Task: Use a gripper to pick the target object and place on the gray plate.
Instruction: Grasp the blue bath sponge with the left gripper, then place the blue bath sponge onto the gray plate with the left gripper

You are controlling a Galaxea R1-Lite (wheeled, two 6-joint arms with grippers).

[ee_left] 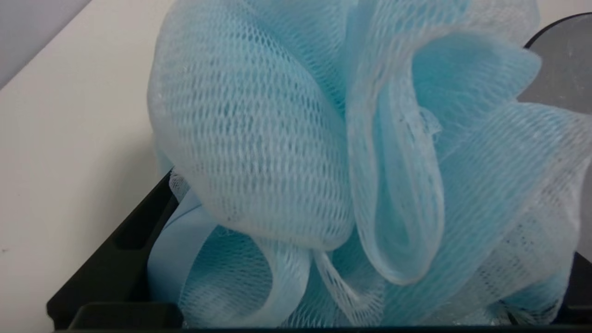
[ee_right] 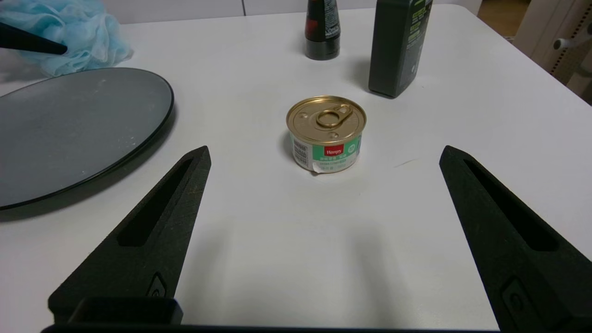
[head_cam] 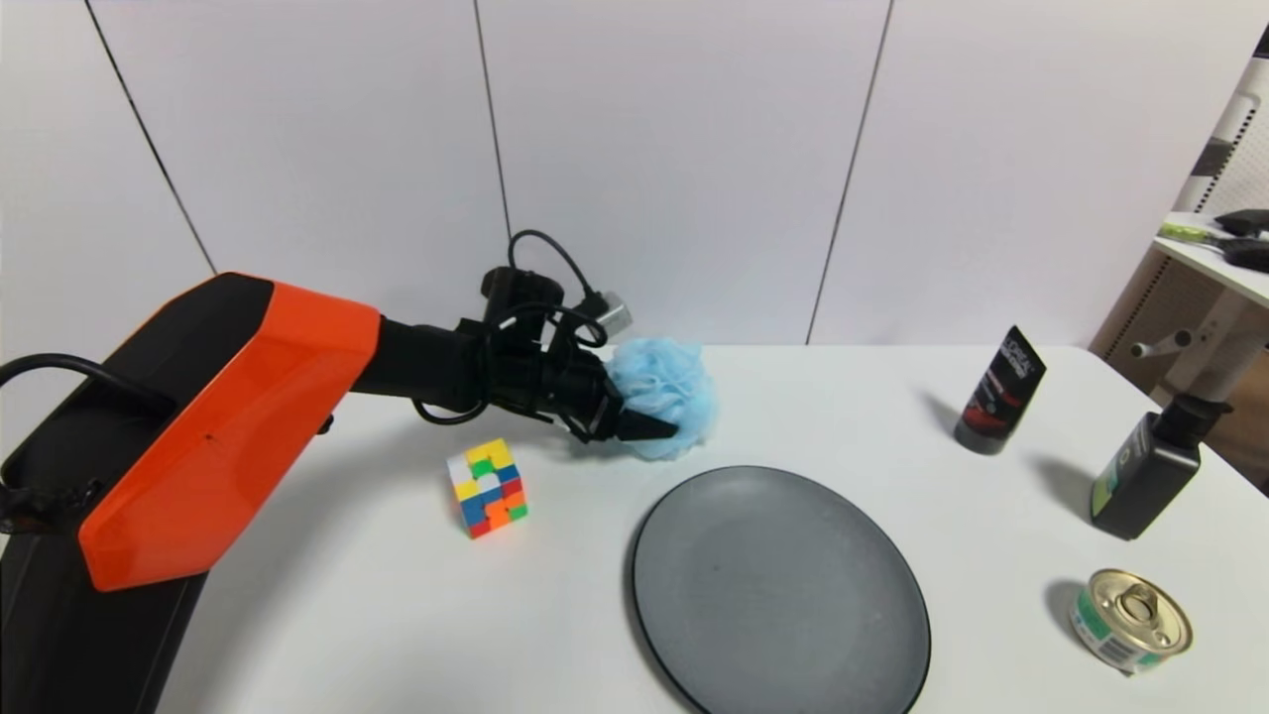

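Orange-cased left arm reaches over counter [head_cam: 397, 615]; left tool [head_cam: 649, 424] open around blue pouf [head_cam: 662, 395], just behind gray plate [head_cam: 780, 592], beside puzzle cube [head_cam: 487, 487]. Right tool [ee_right: 323, 155] spread wide, facing can [ee_right: 326, 133].

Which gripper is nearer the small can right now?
Right. The right gripper hangs open just in front of the can, fingers either side of its line. The left gripper is across the gray plate, open around the blue pouf.

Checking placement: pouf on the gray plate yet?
No. The pouf sits beyond the gray plate's far rim, left gripper around it.
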